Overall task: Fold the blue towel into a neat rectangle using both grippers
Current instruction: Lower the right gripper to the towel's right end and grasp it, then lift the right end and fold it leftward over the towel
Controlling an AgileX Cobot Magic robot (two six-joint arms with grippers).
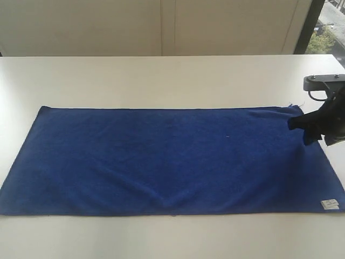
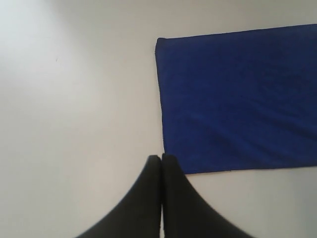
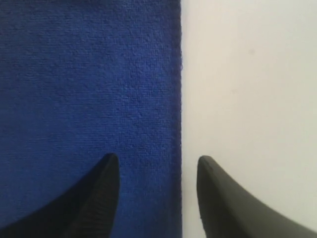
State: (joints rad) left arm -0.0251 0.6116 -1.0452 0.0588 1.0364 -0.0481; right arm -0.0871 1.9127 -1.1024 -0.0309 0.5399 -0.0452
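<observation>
Towel point(image 1: 161, 162) short edge straddled by right gripper point(image 3: 157, 163): jaws wide, empty, one finger over cloth, other over table point(image 1: 161, 81). Left gripper point(image 2: 161, 157) pinched closed, empty, just off opposite end. Spread flat, long axis running gripper to gripper.

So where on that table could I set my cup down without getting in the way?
The widest bare patch is the table strip between the blue towel and the far edge. A narrower strip runs along the towel's near edge. Avoid the right end: the right gripper hangs open over the towel's edge there.
</observation>
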